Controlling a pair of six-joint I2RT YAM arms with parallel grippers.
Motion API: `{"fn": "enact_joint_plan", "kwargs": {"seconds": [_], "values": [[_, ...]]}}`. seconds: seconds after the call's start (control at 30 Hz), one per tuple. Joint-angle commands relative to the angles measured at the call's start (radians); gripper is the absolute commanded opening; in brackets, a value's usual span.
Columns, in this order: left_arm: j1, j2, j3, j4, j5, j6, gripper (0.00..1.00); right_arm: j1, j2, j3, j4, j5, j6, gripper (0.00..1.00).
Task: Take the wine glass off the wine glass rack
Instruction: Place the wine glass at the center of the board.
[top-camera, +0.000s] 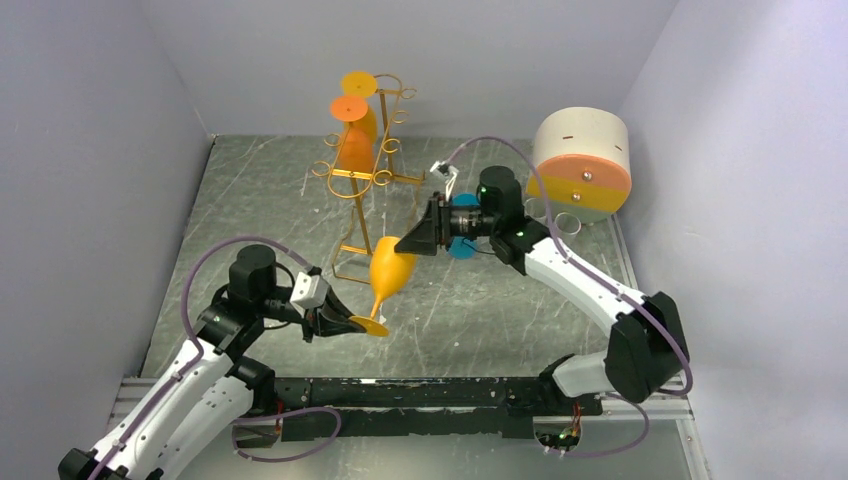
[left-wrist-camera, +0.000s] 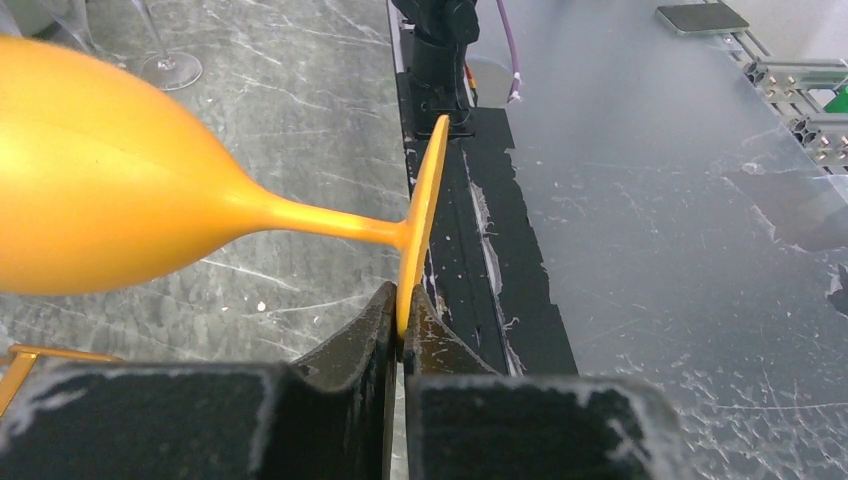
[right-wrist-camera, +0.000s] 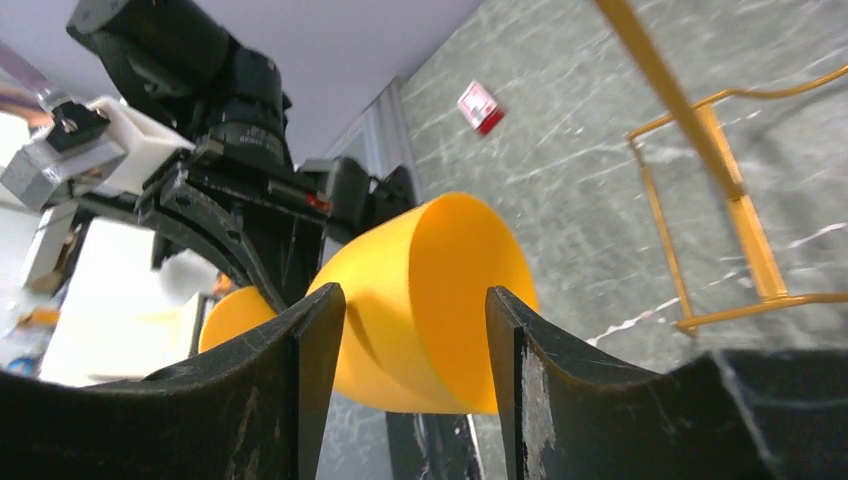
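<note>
As left claw (left-wrist-camera: 400, 305) pinches its foot, wine glass (left-wrist-camera: 120, 190) tilts

A white banded drum (top-camera: 581, 162) sits on the marble table (top-camera: 260, 190).

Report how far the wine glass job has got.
Done: the wine glass is clear of the wine glass rack. In hand: the left tool pinches its foot, and the right tool straddles the bowl, grip unclear. Left: probably regripping it.
</note>
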Motion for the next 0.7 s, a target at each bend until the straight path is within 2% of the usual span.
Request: {"fn": "enact_joint_plan", "kwargs": {"seconds": [0.0,0.1,0.3,0.43,0.63,0.67], "values": [[-0.005,-0.024,-0.005,0.016,0.014,0.034,0.07,0.056,0.038,0.078,-0.133,-0.128,-0.07,0.58],[-0.005,-0.038,-0.015,0.012,-0.025,0.044,0.07,0.068,0.041,0.083,-0.171,-0.202,-0.105,0.58],[-0.005,-0.031,-0.005,-0.021,-0.079,0.063,0.07,0.068,0.005,0.069,-0.161,-0.247,-0.093,0.53],[-0.005,-0.036,-0.012,-0.022,-0.127,0.054,0.07,0.068,-0.004,0.075,-0.187,-0.242,-0.094,0.43],[-0.004,-0.035,-0.014,-0.026,-0.184,0.047,0.09,0.067,-0.02,0.074,-0.204,-0.219,-0.095,0.35],[-0.003,-0.037,-0.009,-0.032,-0.193,0.053,0.11,0.068,-0.022,0.074,-0.21,-0.199,-0.096,0.29]]}}
